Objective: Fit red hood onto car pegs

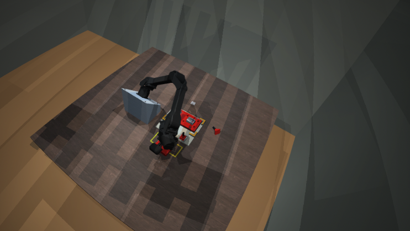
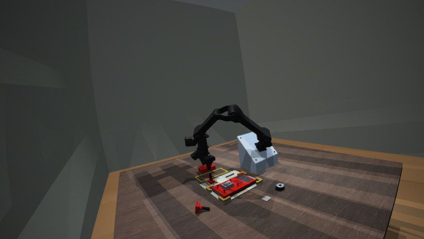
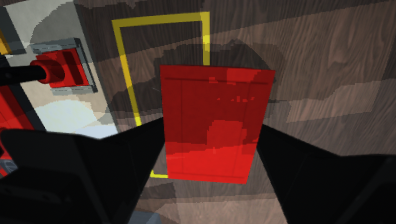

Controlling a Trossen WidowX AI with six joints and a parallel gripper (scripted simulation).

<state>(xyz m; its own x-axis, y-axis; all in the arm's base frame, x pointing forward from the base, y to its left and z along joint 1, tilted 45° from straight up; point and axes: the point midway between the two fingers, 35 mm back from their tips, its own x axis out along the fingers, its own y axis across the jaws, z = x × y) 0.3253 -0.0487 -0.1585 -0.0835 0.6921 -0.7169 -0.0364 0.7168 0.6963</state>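
And the gripper (image 1: 166, 150) (image 2: 207, 170) (image 3: 210, 124) has the red hood (image 1: 165, 152) (image 2: 204, 168) (image 3: 215, 125) pinched between its fingers, flat roof up, over one side of the yellow outline (image 1: 178, 152) (image 2: 220, 169) (image 3: 206, 37) on the desk (image 1: 114, 183) (image 2: 166, 213) (image 3: 325, 65)! Beside it sits the chassis (image 1: 194, 125) (image 2: 234, 187) (image 3: 12, 112) in its jig, engine (image 1: 190, 120) (image 2: 227, 185) aboard, pegs bare!
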